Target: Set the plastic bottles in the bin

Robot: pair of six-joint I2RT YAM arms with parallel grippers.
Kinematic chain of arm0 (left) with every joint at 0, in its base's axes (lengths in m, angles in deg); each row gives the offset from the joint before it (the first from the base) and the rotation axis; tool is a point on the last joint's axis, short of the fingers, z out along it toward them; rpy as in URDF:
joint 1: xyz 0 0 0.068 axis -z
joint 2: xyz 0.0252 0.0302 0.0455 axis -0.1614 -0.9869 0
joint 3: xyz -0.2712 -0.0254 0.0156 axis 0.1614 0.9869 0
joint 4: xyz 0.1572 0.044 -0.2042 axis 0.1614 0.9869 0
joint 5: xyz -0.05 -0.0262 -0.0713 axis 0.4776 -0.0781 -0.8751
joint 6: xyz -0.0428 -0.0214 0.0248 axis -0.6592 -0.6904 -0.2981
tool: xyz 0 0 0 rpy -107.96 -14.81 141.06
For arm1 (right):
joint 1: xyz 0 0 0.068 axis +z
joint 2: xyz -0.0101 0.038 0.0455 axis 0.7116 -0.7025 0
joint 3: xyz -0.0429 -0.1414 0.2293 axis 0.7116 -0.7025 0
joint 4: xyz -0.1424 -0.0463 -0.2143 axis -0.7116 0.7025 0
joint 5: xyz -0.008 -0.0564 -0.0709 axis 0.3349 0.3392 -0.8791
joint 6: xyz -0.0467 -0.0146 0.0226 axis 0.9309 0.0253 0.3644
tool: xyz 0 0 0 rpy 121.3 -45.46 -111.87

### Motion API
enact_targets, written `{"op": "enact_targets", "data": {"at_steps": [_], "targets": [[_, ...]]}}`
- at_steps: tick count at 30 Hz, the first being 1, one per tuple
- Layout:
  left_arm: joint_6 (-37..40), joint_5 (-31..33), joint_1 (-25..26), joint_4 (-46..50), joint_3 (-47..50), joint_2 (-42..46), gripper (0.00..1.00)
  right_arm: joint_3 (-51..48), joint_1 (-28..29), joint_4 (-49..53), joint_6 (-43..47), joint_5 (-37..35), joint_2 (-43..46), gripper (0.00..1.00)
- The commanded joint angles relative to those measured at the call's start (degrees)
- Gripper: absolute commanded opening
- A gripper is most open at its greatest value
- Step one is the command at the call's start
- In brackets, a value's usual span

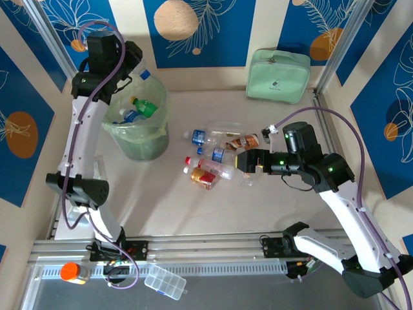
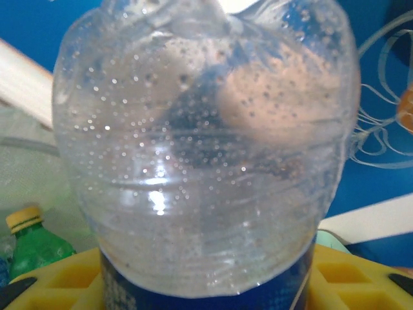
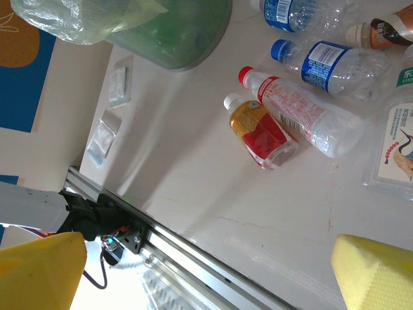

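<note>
Beaded with droplets, a clear blue-labelled bottle is clamped between the left gripper's yellow pads over the far rim of the bin, whose pale green liner holds a green, yellow-capped bottle. Other bottles lie scattered on the table beside the right gripper, which is spread wide and empty.

You're working in a robotics lab cell.
Your left arm and right arm stand bolted to an aluminium rail, and blue leaf-print panels wall in the pale table.
</note>
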Motion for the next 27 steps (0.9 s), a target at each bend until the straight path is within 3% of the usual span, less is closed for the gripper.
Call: {"op": "enact_targets", "data": {"at_steps": [1,5,11,15,27], "targets": [[-7.65,-1.29,-0.54,4.42,-0.71,-1.16,0.33,1.58,-0.27,2.02,1.32,-0.24,1.24,0.98],[-14.83,0.77,-0.90,9.69,3.91,0.04,0.32,0.92,-0.35,2.47,1.08,-0.84,1.78,0.98],[-22.92,-0.84,-1.47,4.90,17.51,4.92,0.31,0.86,-0.44,1.96,1.06,-1.20,1.11,0.98],[-26.98,-2.94,-2.20,1.40,24.22,5.24,0.37,0.61,-0.44,1.34,0.94,-0.86,0.63,0.98],[-24.68,-4.83,-3.15,1.59,22.69,-2.42,0.56,0.99,-0.44,1.21,0.92,-0.21,-0.05,0.98]]}}
